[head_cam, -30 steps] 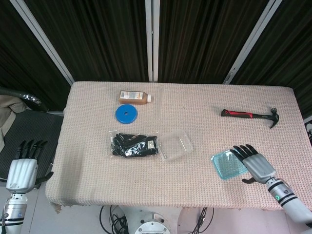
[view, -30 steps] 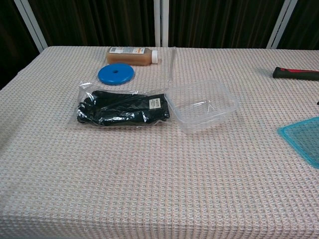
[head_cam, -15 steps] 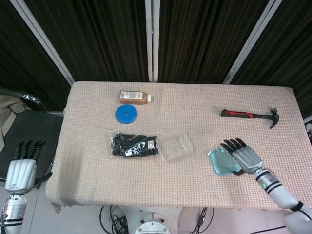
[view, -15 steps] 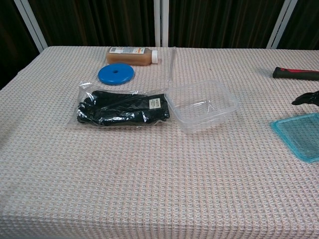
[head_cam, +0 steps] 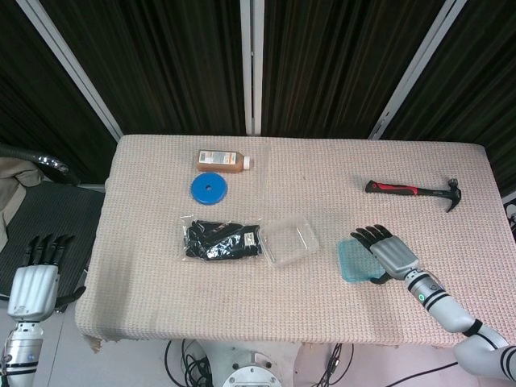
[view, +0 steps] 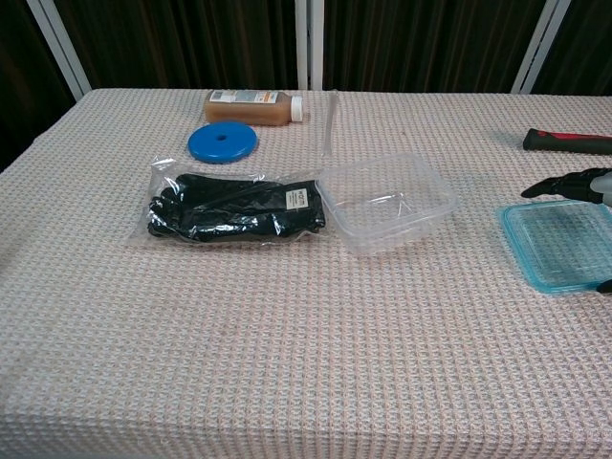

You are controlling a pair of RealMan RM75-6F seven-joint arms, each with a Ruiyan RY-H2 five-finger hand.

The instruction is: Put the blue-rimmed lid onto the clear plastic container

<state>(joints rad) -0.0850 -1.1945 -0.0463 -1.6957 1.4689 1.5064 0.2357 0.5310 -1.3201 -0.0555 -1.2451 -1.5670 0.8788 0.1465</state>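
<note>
The blue-rimmed lid (view: 559,245) is on the move, sliding leftward across the table (head_cam: 322,173) with each passing half second, and it now lies flat much nearer the clear plastic container (view: 386,202) than a second ago, though a strip of bare cloth separates the two. The right hand (head_cam: 385,251) rides along with it, lying over the lid's right side with fingers stretched toward the container and the thumb showing at the lid's near edge; whether it truly pinches the lid or just drags it, I cannot tell from either view. The lid stays down on the cloth, not lifted. The container itself hasn't budged: it sits open and empty, touching the bagged black gloves (head_cam: 219,239) on its left. Off the table's left edge, the left hand (head_cam: 35,284) hangs with fingers straight and apart, holding nothing, playing no part. So the gap is closing nicely, but my read is that the real work lies ahead: the lid has to come up off the table, cross the remaining gap and settle squarely on that rim.
</note>
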